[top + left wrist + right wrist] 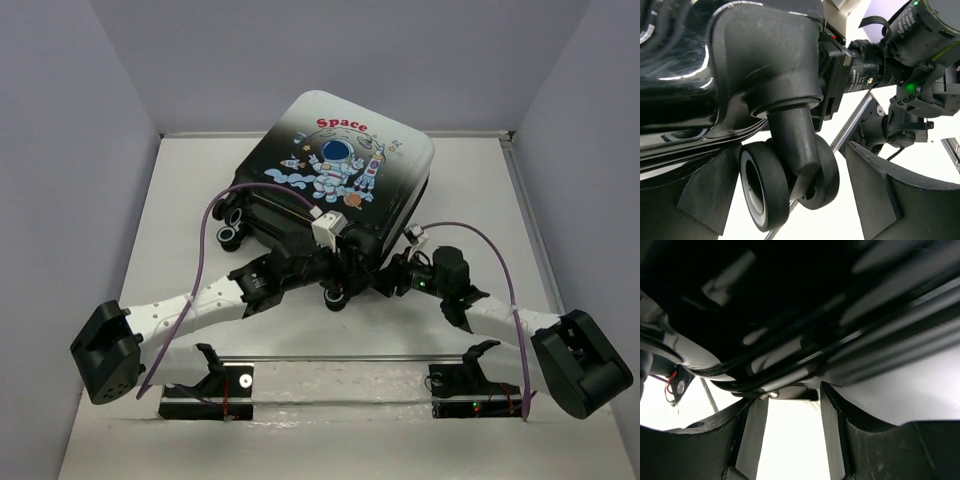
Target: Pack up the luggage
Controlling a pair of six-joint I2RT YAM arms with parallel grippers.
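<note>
One suitcase, the luggage (340, 160), lies flat at the middle of the white table (180, 200), toward its far side. The astronaut print faces up and the shell halves are together. Its long axis runs away from the arms, turned a little to the right, so the wheeled end faces them.

The shell is glossy hard plastic, fading from white to black, with rounded corners and ribbed sides. A twin black caster (765, 192) on a stubby post stands out from the near corner.

The left gripper (792, 165) is spread open, with a dark finger on each side of that caster and touching nothing. The right gripper (790, 410) is also parted and empty, just beneath the ribbed edge and its seam.

Both arms have reached the near end, so neither is clearly closer. Any next move probably starts from this end.
</note>
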